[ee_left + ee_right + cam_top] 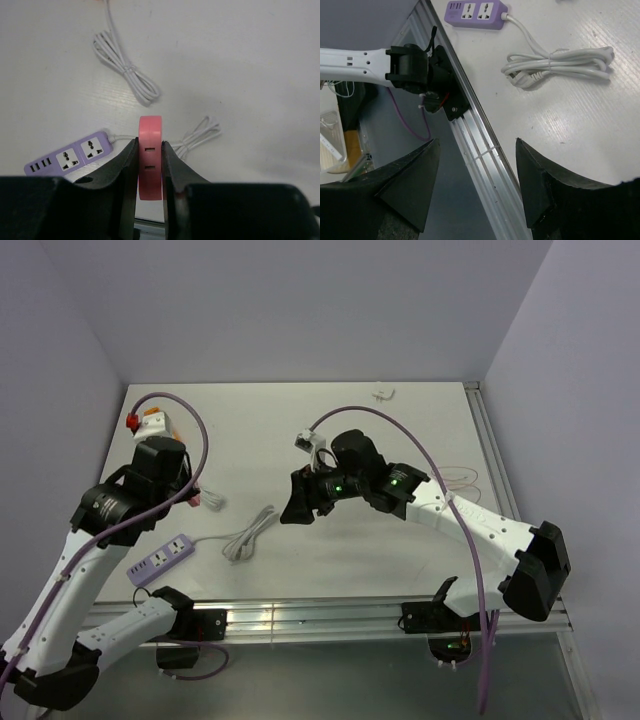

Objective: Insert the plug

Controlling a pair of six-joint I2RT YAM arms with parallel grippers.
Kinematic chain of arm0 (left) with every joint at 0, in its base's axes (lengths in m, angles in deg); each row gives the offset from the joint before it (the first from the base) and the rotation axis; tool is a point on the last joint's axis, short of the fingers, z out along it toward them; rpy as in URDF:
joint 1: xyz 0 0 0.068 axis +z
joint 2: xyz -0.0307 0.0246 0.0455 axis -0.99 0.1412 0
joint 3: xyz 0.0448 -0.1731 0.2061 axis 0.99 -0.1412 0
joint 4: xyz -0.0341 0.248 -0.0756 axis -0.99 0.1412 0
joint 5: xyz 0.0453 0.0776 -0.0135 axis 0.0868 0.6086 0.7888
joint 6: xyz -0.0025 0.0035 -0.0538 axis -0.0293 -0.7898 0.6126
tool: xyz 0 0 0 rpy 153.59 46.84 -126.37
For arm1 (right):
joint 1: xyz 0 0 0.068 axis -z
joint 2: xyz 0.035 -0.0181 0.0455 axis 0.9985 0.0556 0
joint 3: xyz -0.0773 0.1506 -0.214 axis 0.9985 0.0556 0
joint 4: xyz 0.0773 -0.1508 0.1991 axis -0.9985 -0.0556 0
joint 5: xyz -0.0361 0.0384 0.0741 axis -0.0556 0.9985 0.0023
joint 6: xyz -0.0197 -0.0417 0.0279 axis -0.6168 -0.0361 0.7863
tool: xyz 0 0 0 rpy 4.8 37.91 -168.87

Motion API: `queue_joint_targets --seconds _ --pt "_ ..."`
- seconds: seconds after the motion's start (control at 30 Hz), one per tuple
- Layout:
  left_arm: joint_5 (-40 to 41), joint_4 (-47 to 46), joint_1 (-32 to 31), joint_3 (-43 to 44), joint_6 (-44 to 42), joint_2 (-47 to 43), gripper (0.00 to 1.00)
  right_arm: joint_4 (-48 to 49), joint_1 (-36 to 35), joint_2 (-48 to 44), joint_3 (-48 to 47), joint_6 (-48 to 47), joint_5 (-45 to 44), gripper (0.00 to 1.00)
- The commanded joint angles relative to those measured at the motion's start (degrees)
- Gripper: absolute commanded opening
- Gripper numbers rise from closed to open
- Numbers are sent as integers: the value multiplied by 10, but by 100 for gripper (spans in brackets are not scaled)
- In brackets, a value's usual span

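"Salmon-pink block in the left hand [150, 142]: is that the plug [150, 127]?"
"Yes. The two fingers [125, 165] are pressed onto its flat sides, pinching it, with its rounded end sticking out past the tips."
"Which way does it lie?"
"Long axis along the fingers, pointing away from the wrist. A narrow edge with two small rectangular marks faces the wrist camera. Whether those are prongs I cannot tell."
"Where is it?"
"Near the lilac power strip [70, 159], by the end where its white cord [200, 137] leaves. The strip lies flat on the table [250, 75]."
"Any writing?"
"Print on the strip is too small to read."
"And the right hand [477, 142]?"
"Spread wide, holding nothing, well apart from the strip, the coiled cord between them."
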Motion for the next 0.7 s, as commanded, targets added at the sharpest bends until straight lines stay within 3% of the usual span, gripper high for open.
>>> queue_joint_targets --seconds 0.0,0.23,0.33,0.4,0.5,0.67 --pt "79 26 3 31 109 23 0 1 -8 -22 -13 0 -18 69" --pt "113 0 3 13 162 28 0 -22 -9 -36 -12 -9 -36 69" --pt "140 23 3 15 210 33 0 -27 -9 -34 -13 -6 -36 69" --pt "178 104 3 23 309 51 0 -26 -9 -34 -8 -4 -38 69" --pt "197 166 3 43 342 95 0 -22 -11 -37 0 -3 -41 69" --pt "201 167 3 13 406 111 0 -26 -12 -30 -7 -2 -38 69"
